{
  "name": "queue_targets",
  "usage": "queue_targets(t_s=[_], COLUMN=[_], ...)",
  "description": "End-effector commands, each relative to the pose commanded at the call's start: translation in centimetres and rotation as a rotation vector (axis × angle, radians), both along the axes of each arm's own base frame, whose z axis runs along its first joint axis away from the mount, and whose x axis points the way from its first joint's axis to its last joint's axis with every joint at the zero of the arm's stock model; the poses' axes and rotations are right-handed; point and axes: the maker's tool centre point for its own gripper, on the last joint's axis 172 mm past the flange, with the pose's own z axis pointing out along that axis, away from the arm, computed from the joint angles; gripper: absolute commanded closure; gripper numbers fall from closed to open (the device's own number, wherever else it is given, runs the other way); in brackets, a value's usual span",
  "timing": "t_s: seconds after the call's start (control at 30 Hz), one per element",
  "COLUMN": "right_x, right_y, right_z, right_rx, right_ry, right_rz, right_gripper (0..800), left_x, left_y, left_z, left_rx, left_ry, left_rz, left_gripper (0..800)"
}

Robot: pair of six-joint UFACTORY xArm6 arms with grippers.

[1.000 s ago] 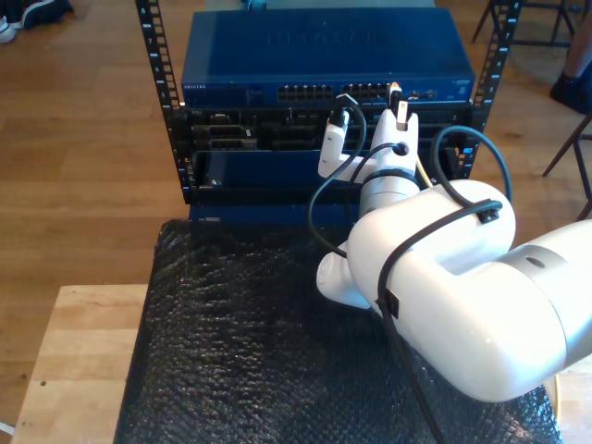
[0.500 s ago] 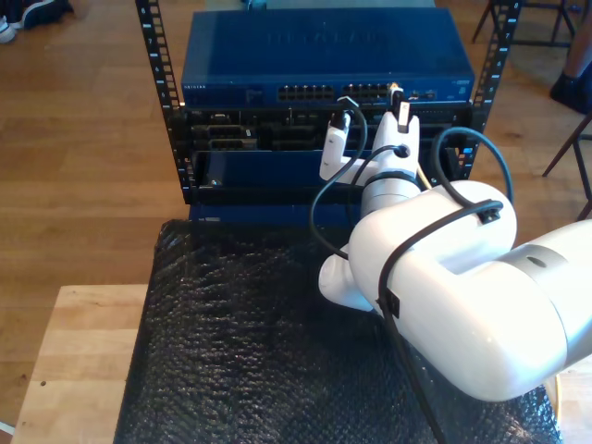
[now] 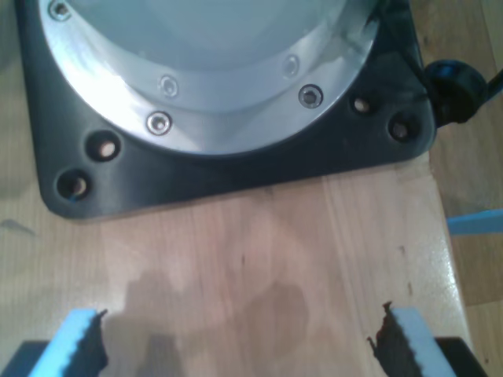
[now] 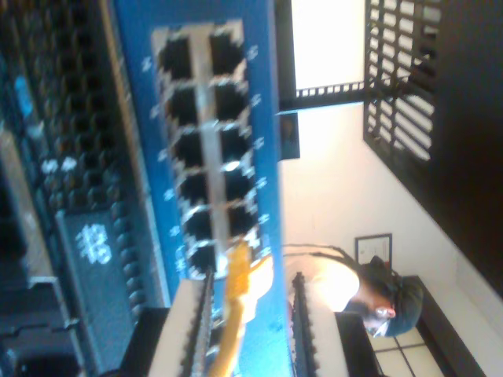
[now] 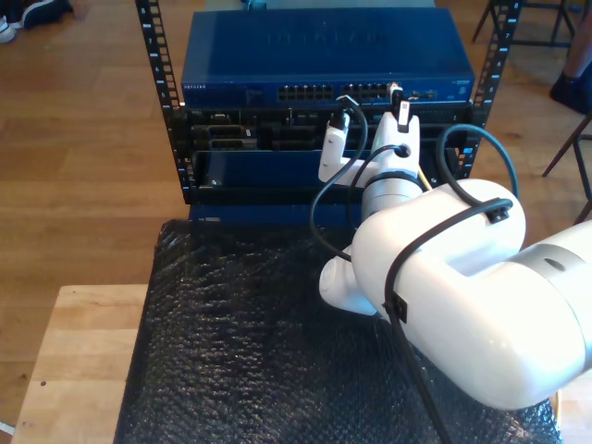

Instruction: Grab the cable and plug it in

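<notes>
My second gripper (image 5: 396, 95) – cable (image 4: 236, 306) pinched – edged toward the switch (image 5: 324, 55).

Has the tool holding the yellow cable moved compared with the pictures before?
Yes, slightly: my second tool crept up the exterior view toward the blue switch.

The cable (image 4: 236, 314) runs off the second wrist view's edge between the pads (image 4: 300, 330) of my second gripper (image 4: 247, 334), and its plug tip is a blur against the switch (image 4: 259, 141), so I can't tell if it's seated. In the exterior view the big white arm (image 5: 462, 305) hides the cable's run, and the ports (image 5: 305, 92) are too small to tell apart.
</notes>
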Motion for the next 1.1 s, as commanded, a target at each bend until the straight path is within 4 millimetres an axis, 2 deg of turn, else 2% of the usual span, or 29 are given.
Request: queue_targets(t_s=[0.23, 0.57, 0.67, 0.87, 0.97, 1.1], right_x=[-0.8, -2.4, -2.8, -3.6, -3.8, -4.0], right_y=[-0.2, -0.9, -1.2, -1.2, -2.1, -3.3], right_z=[-0.3, 0.7, 1.7, 2.1, 2.2, 2.1], right_rx=[0.005, 0.020, 0.029, 0.037, 0.039, 0.033], right_ry=[0.077, 0.143, 0.153, 0.224, 0.259, 0.303], right_rz=[0.023, 0.046, 0.056, 0.100, 0.110, 0.124], right_gripper=[455, 404, 397, 315, 250, 200], left_x=[0.0, 0.0, 0.0, 0.0, 0.0, 0.0], left_y=[0.0, 0.0, 0.0, 0.0, 0.0, 0.0], left_z=[0.0, 0.0, 0.0, 0.0, 0.0, 0.0], left_rx=[0.000, 0.000, 0.000, 0.000, 0.000, 0.000], left_ry=[0.000, 0.000, 0.001, 0.000, 0.000, 0.000], left_rz=[0.000, 0.000, -0.001, 0.000, 0.000, 0.000], left_gripper=[0, 0, 0, 0, 0, 0])
